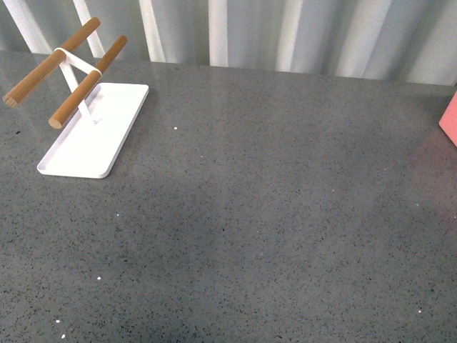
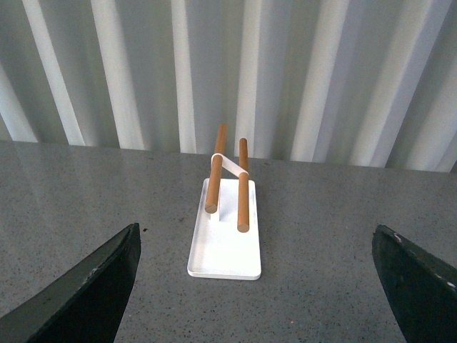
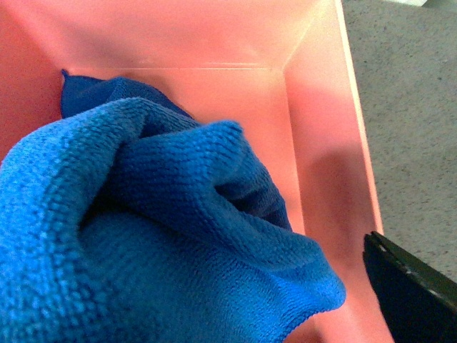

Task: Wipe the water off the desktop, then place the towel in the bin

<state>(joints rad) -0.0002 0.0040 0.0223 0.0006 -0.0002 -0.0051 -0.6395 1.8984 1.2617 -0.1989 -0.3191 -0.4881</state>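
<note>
Under the right gripper (image 3: 300, 314), which is open, the soft blue towel (image 3: 143, 236) sits inside the salmon-pink bin (image 3: 321, 143), so little is left.

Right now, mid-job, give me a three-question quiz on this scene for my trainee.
1. True or false: the towel lies on the desktop.
2. What stands on the white rack base? A) two wooden bars B) a cup C) a sponge
3. In the front view, at which edge does the bin show?

Key
1. False: the right wrist view shows it bunched inside the pink bin's walls.
2. A.
3. The right edge; only a corner shows.
</note>
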